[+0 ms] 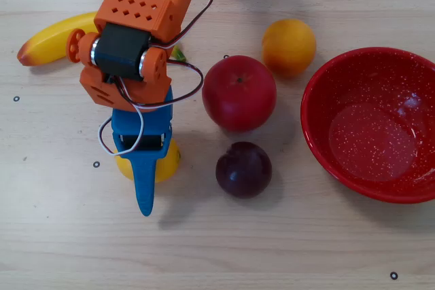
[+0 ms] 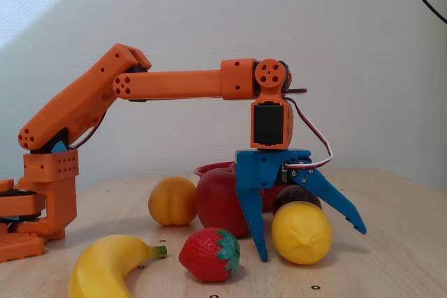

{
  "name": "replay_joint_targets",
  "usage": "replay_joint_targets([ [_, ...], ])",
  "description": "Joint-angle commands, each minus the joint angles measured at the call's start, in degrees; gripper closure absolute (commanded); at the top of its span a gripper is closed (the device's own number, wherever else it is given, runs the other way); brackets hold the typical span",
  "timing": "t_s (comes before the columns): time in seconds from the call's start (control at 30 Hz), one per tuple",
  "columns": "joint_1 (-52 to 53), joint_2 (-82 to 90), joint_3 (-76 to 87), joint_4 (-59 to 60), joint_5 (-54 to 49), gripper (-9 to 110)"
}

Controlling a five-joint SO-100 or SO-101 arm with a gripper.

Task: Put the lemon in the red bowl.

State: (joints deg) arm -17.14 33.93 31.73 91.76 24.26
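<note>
Lemon resting on the bench, lower centre of the fixed view, lower left of the overhead view and mostly hidden there under the blue gripper body. Long axis hard to judge: seen roughly end-on in the fixed view, a small dimple facing the camera; nub not discernible in either view.

Gripper lowered around the lemon, fingers spread: one blue finger standing upright just left of the fruit in the fixed view, tip at the bench, the other finger angled out to the right above and beyond the fruit. Contact between fingers and lemon not clear.

Red bowl at the right edge of the overhead view, well apart from the lemon, upright; only a sliver of rim visible in the fixed view behind the apple.

Between lemon and bowl in the overhead view: red apple, dark plum, orange fruit toward the upper centre. Banana at upper left. Strawberry in the lower centre of the fixed view, left of the upright finger.
</note>
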Motion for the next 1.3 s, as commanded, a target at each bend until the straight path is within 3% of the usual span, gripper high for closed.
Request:
replay_joint_targets([
  [0.0,-3.34,4.48,-4.39,2.02,0.35,52],
  [0.33,-3.34,5.19,-3.69,2.72,0.18,57],
  [1.27,-0.09,4.31,-3.34,1.41,0.62,50],
])
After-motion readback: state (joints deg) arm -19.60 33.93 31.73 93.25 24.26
